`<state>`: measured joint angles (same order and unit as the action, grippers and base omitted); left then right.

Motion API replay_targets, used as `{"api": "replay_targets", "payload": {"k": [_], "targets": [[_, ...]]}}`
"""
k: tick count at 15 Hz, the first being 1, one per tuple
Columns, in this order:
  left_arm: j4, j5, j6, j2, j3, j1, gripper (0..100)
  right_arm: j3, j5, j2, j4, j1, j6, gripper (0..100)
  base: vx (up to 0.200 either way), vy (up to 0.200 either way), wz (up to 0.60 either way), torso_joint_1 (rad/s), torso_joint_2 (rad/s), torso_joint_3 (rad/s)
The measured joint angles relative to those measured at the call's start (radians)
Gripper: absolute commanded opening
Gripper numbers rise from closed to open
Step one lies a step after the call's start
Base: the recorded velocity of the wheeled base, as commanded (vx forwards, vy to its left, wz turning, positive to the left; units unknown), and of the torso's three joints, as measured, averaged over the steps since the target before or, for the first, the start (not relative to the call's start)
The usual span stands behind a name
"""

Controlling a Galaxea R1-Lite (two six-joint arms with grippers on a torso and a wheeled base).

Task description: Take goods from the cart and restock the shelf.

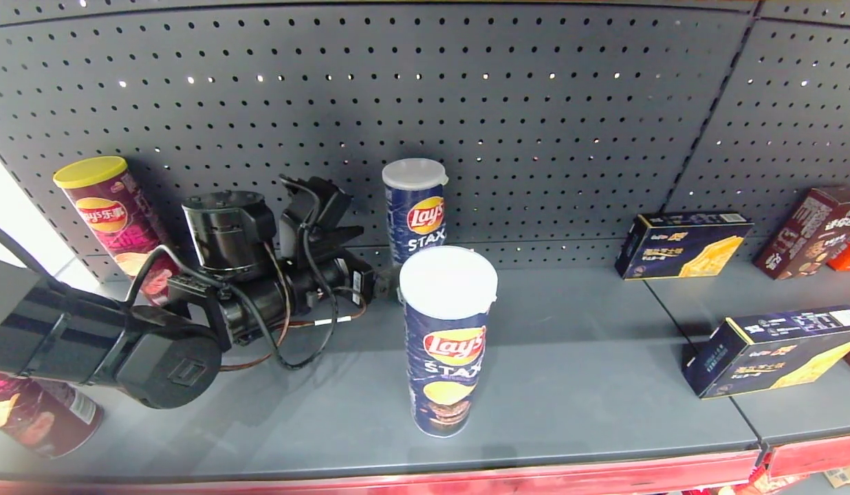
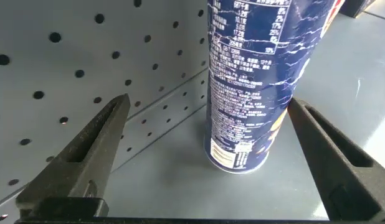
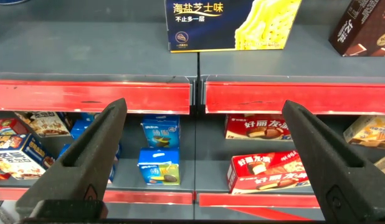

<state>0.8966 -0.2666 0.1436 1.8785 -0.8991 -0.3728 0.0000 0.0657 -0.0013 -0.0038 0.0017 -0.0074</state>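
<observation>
Cans, dark blue with red-yellow logos, stand upright on the shelf (image 1: 590, 357): rear can (image 1: 415, 206) at its back edge, front can (image 1: 447, 344) nearer the front edge. Left wrist view: left gripper (image 2: 208, 106), the nearer one, spread wide astride the rear can's base, not touching. Right wrist view: right gripper (image 3: 205, 107) open, facing the shelf's front edge.

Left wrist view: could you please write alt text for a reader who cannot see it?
The left end effector is open, its two dark fingers spread to either side of an upright blue chip can. The can stands on the grey shelf, close to the perforated back panel.
</observation>
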Motion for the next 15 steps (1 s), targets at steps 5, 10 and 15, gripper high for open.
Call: {"api": "replay_targets", "payload": {"k": [5, 10, 15], "targets": [[0.000, 0.000, 0.000, -0.005, 0.004, 0.034, 100, 0.000, 0.000, 0.000, 0.000, 0.000, 0.000, 100, 0.000, 0.000, 0.00, 0.000, 0.00, 0.000], [0.035, -0.006, -0.002, -0.032, 0.051, 0.039, 100, 0.000, -0.001, 0.000, 0.000, 0.000, 0.000, 100, 0.000, 0.000, 0.00, 0.000, 0.00, 0.000], [0.145, 0.012, -0.006, -0.107, 0.242, 0.039, 100, 0.000, 0.000, 0.000, 0.000, 0.000, 0.000, 100, 0.000, 0.000, 0.00, 0.000, 0.00, 0.000]]}}
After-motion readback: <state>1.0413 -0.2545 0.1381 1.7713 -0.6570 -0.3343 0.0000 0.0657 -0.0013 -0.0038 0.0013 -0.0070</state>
